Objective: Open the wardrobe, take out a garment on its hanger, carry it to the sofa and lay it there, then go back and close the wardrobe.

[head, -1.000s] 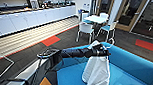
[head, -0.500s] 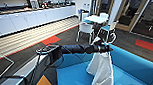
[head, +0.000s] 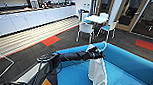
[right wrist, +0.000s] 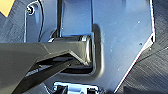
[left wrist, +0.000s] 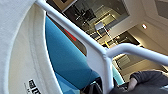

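Your left arm (head: 74, 56) reaches out from the robot's base across the sofa (head: 131, 65). The left gripper (head: 98, 54) is clamped on the hanger (head: 103, 46); the hook curves up just above the wrist. The white T-shirt (head: 97, 71) hangs from it, draped straight down over the turquoise seat, its lower edge near the cushion; contact is hard to judge from the head camera.

In the left wrist view you get the hanger (left wrist: 100, 53) up close: white bar running diagonally, joined to the stem that goes down into the gripper's dark body. The T-shirt's (left wrist: 20, 55) collar with its dark neck label sits right beside it, sofa (left wrist: 67, 62) blue behind.

In the right wrist view you see dark robot plating and a jointed bar; I cannot tell the right gripper's state.

Past the sofa backrest: dark carpet (head: 67, 40) with red patches. Farther on, a small white table (head: 96, 18) with white-and-teal chairs (head: 85, 29) around it. Along the far left wall, a long run of white cabinets (head: 31, 18) under a cluttered countertop. Glass doors (head: 133, 13) at the far right.
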Available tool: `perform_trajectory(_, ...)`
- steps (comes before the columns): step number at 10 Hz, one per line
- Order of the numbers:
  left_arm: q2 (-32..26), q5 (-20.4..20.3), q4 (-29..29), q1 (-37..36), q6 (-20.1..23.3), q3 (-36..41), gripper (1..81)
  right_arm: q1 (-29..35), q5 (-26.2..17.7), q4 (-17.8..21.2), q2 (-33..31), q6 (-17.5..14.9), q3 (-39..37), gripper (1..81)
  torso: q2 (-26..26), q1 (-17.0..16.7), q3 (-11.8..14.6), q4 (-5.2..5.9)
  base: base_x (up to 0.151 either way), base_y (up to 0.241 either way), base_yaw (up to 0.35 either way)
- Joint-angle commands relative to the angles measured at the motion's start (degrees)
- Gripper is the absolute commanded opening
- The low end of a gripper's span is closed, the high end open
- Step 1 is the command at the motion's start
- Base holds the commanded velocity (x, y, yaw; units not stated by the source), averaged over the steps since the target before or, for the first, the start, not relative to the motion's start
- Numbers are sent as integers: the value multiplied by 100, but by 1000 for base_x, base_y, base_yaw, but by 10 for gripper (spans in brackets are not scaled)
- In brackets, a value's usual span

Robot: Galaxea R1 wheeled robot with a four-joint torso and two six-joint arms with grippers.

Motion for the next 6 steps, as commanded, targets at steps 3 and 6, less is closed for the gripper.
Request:
perform_trajectory(3,441,-131,771,-637,56,-220,10,58,-409,-12,83,-25,53,811,0,2,0,0,0,0,0)
perform_trajectory(6,441,-87,1078,-462,92,-441,10,41,-400,-12,83,-25,53,811,0,0,0,0,0,0,0)
